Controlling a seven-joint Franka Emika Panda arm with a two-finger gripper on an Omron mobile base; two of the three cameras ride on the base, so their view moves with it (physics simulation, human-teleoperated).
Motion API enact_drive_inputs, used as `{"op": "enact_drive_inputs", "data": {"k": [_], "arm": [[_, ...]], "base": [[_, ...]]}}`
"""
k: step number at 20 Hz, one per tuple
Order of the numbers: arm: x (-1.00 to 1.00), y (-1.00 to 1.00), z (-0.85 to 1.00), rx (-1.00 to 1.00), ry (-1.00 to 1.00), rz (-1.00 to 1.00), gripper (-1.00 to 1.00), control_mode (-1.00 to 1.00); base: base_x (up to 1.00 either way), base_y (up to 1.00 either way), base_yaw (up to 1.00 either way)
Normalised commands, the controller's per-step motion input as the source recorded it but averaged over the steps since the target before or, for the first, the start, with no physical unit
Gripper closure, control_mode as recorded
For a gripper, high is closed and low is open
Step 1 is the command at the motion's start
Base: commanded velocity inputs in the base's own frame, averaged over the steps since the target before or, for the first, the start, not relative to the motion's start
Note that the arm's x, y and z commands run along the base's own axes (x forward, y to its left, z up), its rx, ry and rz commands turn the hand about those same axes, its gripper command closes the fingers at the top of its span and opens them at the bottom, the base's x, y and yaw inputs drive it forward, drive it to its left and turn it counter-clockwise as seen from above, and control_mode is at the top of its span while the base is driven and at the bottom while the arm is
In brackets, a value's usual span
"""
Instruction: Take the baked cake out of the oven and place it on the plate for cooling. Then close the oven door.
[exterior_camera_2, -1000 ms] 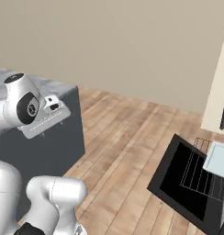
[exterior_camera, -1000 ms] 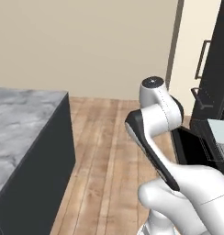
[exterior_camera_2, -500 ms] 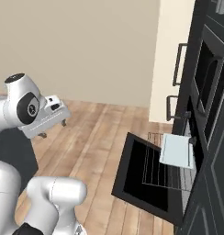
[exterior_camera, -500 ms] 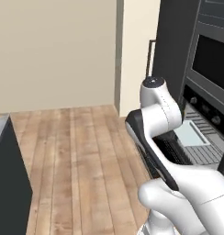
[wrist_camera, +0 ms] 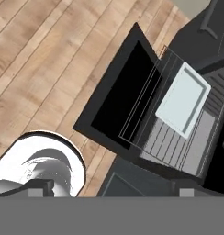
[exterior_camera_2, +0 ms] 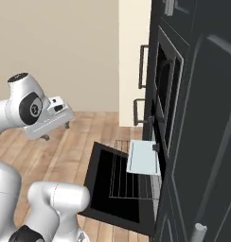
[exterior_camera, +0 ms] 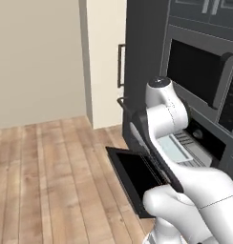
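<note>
Wood flooring fronts the oven (exterior_camera_2: 160, 137), oven door (exterior_camera_2: 112, 182) down; gripper empty, so reach in level over the rack (wrist_camera: 146, 110).

Black oven (exterior_camera_2: 183, 142) with a black glass door (wrist_camera: 118, 87), thin grey wire rack (exterior_camera_2: 131, 177), pale blue-grey tray (wrist_camera: 183, 100); floor (exterior_camera: 47, 181) of light brown wood planks.
</note>
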Motion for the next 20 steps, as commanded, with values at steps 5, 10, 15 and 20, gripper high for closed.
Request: {"op": "enact_drive_inputs", "data": {"k": [5,10,15,20], "arm": [[0.0,0.0,0.0,0.0,0.0,0.0,-1.0,1.0],[0.0,0.0,0.0,0.0,0.0,0.0,-1.0,1.0],[0.0,0.0,0.0,0.0,0.0,0.0,-1.0,1.0],[0.17,0.0,-0.08,0.01,0.01,0.0,-1.0,-1.0]], "base": [[0.23,-0.1,-0.3],[0.45,0.0,-0.28],[0.6,-0.02,-0.19],[0.41,0.0,-0.03]]}}
